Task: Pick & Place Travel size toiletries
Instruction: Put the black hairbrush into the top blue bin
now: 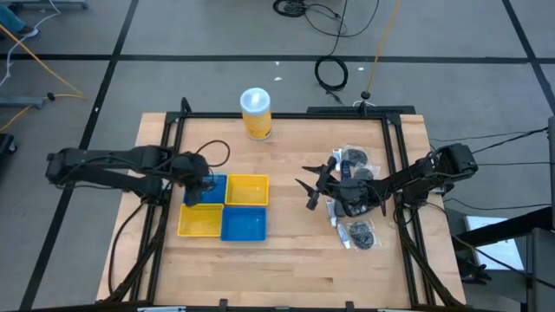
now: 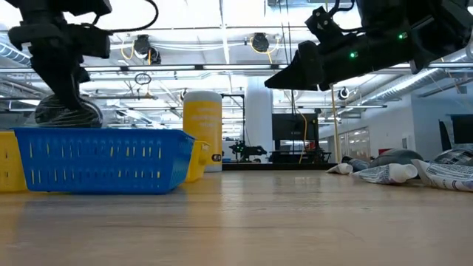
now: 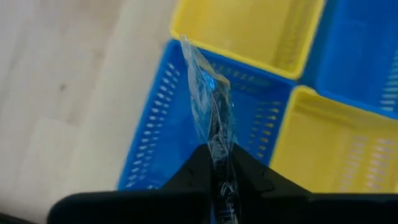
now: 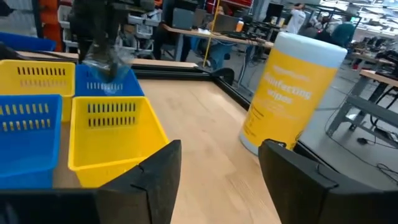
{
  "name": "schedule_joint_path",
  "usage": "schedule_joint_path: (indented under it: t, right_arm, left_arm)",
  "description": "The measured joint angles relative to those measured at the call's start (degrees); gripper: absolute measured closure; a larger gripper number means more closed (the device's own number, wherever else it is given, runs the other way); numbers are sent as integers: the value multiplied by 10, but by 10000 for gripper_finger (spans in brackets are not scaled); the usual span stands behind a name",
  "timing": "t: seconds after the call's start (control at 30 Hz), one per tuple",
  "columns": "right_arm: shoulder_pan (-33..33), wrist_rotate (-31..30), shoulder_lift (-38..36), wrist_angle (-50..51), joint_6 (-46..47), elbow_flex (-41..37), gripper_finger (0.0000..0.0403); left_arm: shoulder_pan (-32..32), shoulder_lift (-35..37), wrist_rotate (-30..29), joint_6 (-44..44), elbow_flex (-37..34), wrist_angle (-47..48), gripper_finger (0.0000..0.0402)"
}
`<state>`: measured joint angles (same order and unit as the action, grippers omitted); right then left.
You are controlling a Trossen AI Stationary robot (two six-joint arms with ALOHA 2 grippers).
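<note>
Desk: pale blond wood, plank-striped, framed in black rails. Trays in a checker of four: blue tray and yellow tray behind, yellow tray and blue tray in front; walls slotted in rows. Canister: yellow body with white lettering, white lid. Toiletries: black pieces in clear glossy wrap, some silvery-white. Wrapped piece over the blue tray: clear film, dark core. Arms and fingers black. Floor grey carpet with dark lines.

Trays left, toiletries right, canister seemingly behind.
</note>
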<state>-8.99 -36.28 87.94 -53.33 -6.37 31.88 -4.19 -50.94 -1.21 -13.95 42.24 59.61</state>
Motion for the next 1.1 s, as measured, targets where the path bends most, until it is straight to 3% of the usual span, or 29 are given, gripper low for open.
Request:
schedule_joint_path:
  t: [0.13, 0.37, 0.63, 1.1]
  right_arm:
    - [-1, 6, 0, -8, 0, 0, 197]
    - [-1, 6, 0, -8, 0, 0, 199]
    - [-5, 6, 0, -4, 8, 0, 201]
    - [-5, 6, 0, -3, 15, 0, 203]
  left_arm:
    - [0, -36, 1, 1, 0, 0, 345]
    - [-1, -81, 2, 3, -1, -40, 338]
    - [-44, -81, 57, -9, -18, -54, 337]
    - [-109, -84, 25, -31, -42, -63, 337]
